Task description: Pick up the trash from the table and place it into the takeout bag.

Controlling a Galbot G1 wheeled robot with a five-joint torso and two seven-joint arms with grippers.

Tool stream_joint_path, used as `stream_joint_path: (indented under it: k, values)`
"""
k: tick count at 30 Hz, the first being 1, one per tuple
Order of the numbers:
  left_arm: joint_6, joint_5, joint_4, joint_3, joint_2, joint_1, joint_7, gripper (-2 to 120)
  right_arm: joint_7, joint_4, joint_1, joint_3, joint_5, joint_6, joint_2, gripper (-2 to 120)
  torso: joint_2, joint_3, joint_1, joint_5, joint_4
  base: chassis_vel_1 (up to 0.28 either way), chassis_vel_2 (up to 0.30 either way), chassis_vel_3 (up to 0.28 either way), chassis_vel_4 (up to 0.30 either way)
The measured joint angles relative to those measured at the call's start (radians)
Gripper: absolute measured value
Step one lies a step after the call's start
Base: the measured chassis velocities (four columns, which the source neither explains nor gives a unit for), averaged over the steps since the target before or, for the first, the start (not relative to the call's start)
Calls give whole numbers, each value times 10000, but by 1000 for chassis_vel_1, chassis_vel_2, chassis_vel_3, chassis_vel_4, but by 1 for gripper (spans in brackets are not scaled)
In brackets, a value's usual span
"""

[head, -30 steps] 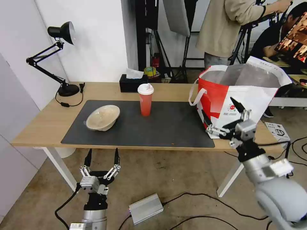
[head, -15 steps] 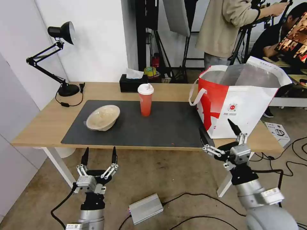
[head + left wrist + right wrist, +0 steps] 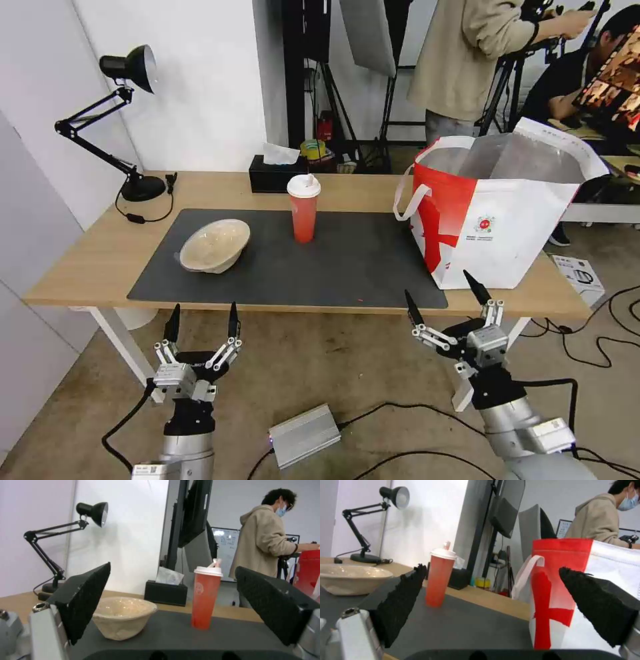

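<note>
Light-wood table (image 3: 100, 257) ahead: both pincers, left gripper (image 3: 202, 322) and right gripper (image 3: 443, 300), are held spread and empty below its near edge. Drink cup (image 3: 303, 208) mid-mat should be squeezed gently, upright; beige bowl (image 3: 215, 245) left, takeout bag (image 3: 507, 220) right.
</note>
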Motion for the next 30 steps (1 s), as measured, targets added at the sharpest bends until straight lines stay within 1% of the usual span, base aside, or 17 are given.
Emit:
stream_joint_path:
  k: [7, 18, 25, 30]
  values:
    - [56, 1, -10, -2, 27, -38, -4, 100, -12, -48, -24, -110, -79, 74, 63, 100, 0, 0, 0, 0, 0, 0, 0, 0, 0]
    - [78, 3, 65, -8, 78, -41, -8, 100, 37, -143, 108, -331, 5, 54, -116, 100, 0, 0, 0, 0, 0, 0, 0, 0, 0]
    - [79, -28, 150, 29, 213, -116, -13, 100, 81, -158, 229, -389, 162, -141, -272, 100, 0, 0, 0, 1, 0, 0, 0, 0, 0]
    - [141, -83, 298, 164, 378, -296, -10, 100, 125, -73, 319, -224, 459, -347, -425, 100, 0, 0, 0, 0, -1, 0, 0, 0, 0]
